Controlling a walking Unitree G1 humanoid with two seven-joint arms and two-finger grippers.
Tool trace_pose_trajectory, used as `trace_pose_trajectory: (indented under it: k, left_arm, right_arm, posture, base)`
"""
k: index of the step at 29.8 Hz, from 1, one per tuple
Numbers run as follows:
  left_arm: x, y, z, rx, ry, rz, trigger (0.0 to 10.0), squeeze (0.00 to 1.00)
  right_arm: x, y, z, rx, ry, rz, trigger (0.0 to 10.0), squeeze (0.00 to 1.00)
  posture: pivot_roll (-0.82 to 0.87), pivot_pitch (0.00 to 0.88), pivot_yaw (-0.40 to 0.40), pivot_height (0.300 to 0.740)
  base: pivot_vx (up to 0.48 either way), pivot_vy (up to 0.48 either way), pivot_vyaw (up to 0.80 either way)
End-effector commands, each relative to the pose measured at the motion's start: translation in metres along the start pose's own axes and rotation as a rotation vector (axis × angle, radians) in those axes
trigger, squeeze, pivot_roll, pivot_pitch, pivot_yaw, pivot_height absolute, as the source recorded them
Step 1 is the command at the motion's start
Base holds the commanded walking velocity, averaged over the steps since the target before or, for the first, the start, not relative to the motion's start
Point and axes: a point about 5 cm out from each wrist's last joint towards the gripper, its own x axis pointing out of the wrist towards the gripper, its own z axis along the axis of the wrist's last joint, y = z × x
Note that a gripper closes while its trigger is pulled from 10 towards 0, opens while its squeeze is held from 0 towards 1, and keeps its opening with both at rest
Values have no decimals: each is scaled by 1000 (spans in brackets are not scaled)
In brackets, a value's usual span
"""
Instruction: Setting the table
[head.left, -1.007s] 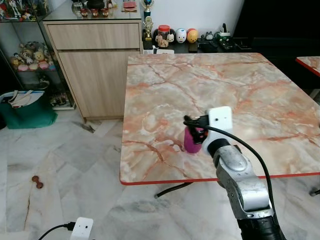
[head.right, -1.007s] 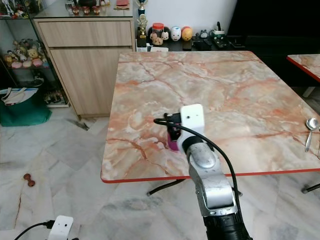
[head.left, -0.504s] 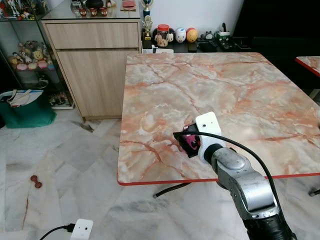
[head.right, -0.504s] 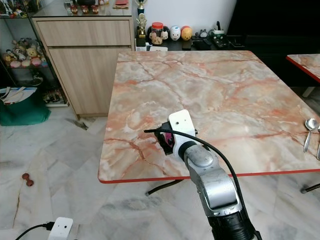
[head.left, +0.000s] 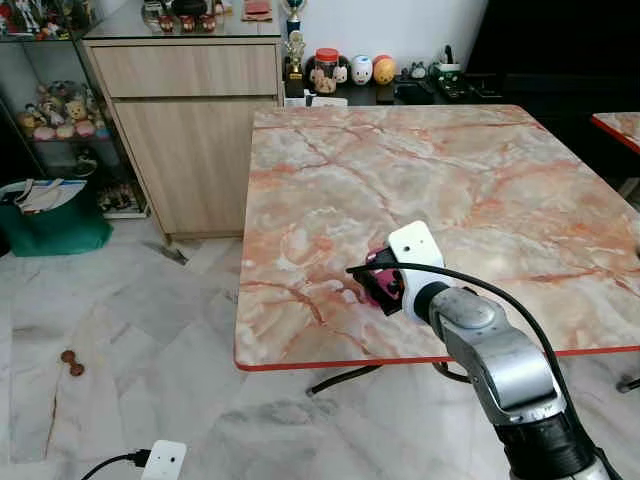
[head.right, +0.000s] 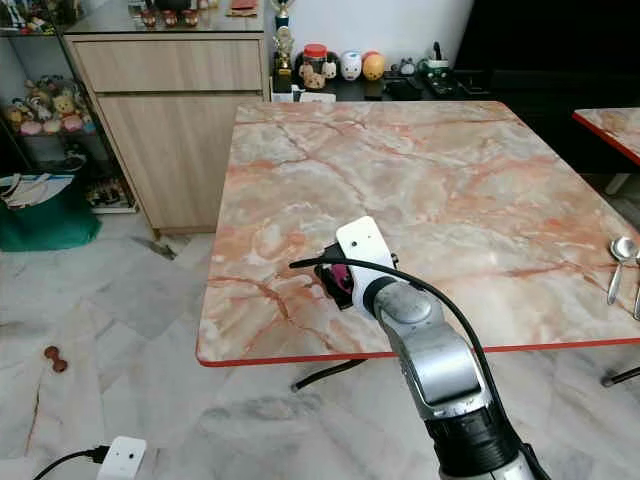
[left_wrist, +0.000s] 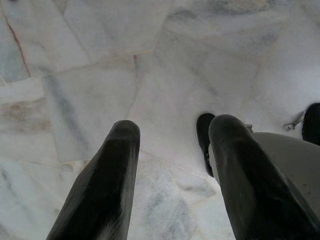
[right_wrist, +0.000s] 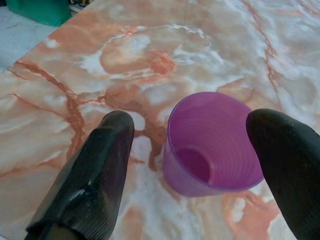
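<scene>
**Purple cup stands on the marble worktop, between two open fingers**

I can read no words or labels anywhere; the jars and toys far off are too small to tell.

The worktop (head.left: 480, 190) is square, with a smooth top that looks like pink and orange marble, with white patches and dark red veins. A thin red strip runs round its edge. The purple cup (right_wrist: 212, 145) is plastic, round, and a bit see-through, with fine rings running round its inside. It stands upright on the worktop, mouth up, near the front edge of the worktop and closer to its left corner than to its right.

The right arm is shiny silver with a black cable looping over it. It reaches up and forward over the front edge of the worktop, bent at the wrist, with a white box on top. The right end effector (right_wrist: 200, 150) has its two long black fingers (right_wrist: 92, 170) spread apart, one on each side of the cup. The fingers look rubbery and have fine ridges. I see a gap between the cup and the left finger, so it is not squeezing the cup.

The left end effector (left_wrist: 172, 170) hangs low over the white marble floor (left_wrist: 165, 75), well away from the worktop. Its two black fingers are apart and hold nothing.

A spoon (head.right: 620, 262) lies at the right edge of the worktop. A wooden cabinet (head.left: 190, 140) stands behind the worktop's left side.
</scene>
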Motion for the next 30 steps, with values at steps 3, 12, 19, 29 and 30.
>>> trace_pose_trajectory:
  k: [3, 12, 19, 29, 30]
  left_arm:
    - [-1, -3, -6, 16, 27, -12, 10000, 0]
    - [0, -5, -4, 21, 25, -14, 10000, 0]
    - [0, -5, -3, 21, 22, -11, 10000, 0]
    - [0, -1, -3, 22, 20, -2, 10000, 0]
    - [0, -1, -3, 22, 20, -2, 10000, 0]
  right_arm:
    - [4, -1, 4, -60, 1, 16, 10000, 0]
    - [11, -1, 0, -73, 13, 31, 10000, 0]
    - [13, 2, -4, -93, 28, 43, 10000, 0]
    - [18, 1, -12, -83, 49, 32, 8588, 0]
    - [18, 1, -12, -83, 49, 32, 8588, 0]
  posture:
    - [65, 0, -43, 740]
    - [62, 0, -32, 740]
    - [68, 0, -31, 740]
    - [67, 0, -27, 740]
    - [67, 0, -27, 740]
  base:
    - [0, 0, 0]
    - [0, 0, 0]
    - [0, 0, 0]
    - [0, 0, 0]
    - [0, 0, 0]
